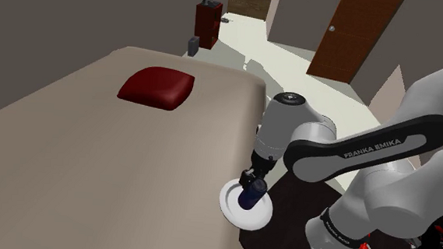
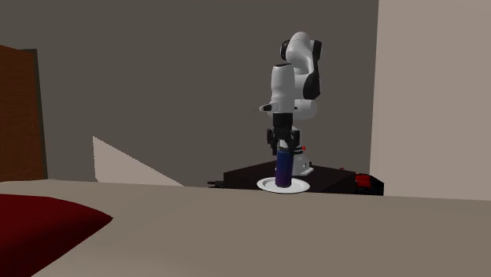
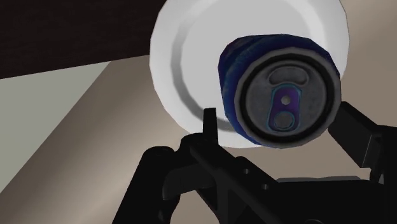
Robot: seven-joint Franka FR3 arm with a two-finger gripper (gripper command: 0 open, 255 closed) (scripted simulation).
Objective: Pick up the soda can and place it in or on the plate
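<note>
Gripper [image 1: 253, 182] is open around the upright blue can [image 3: 286, 95] near its top. In the shoulder view the bed [image 1: 93, 160] lies at left. At its edge, the can is over the white plate [image 1: 229, 208], which rests on the bed.

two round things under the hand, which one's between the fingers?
The blue can: it stands upright between the fingers, on the white plate. The plate lies flat under it, wider than the can.
</note>
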